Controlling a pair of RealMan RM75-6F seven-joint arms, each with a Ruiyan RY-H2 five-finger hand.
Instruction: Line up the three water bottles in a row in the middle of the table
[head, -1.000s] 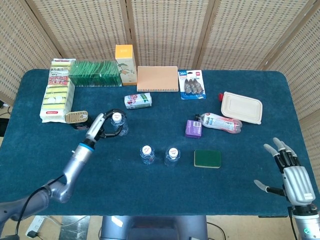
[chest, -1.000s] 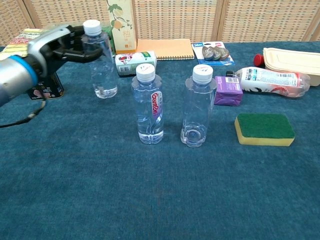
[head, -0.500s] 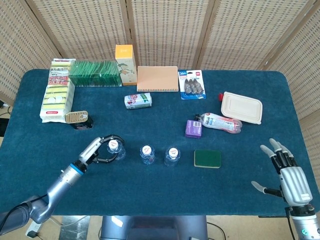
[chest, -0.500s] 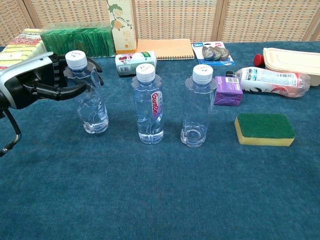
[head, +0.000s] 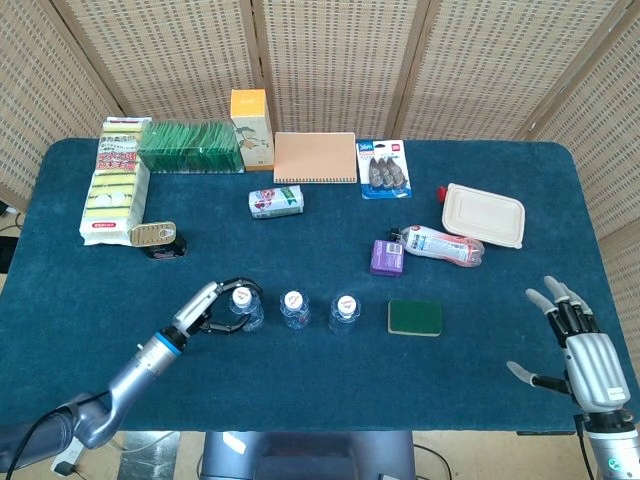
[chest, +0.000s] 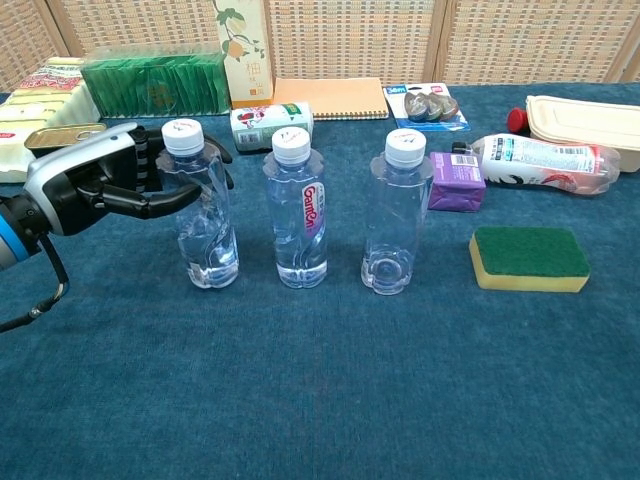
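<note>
Three clear water bottles with white caps stand upright in a row near the table's front. My left hand (chest: 100, 185) (head: 205, 305) grips the left bottle (chest: 203, 215) (head: 243, 306) around its upper body. The middle bottle (chest: 298, 215) (head: 293, 307) bears a red label and stands free, as does the right bottle (chest: 395, 220) (head: 345, 310). My right hand (head: 580, 350) hovers at the table's front right corner, fingers spread, holding nothing; the chest view does not show it.
A green and yellow sponge (chest: 528, 258) lies right of the row. Behind it are a purple box (chest: 455, 180) and a lying bottle (chest: 540, 160). A small can (chest: 268, 127), notebook (head: 315, 157), juice carton (head: 251, 117) and sponge packs (head: 115, 185) sit farther back.
My left hand carried the left bottle from the back left forward, then to the right, bringing it beside the middle bottle. The right hand barely shifted.
</note>
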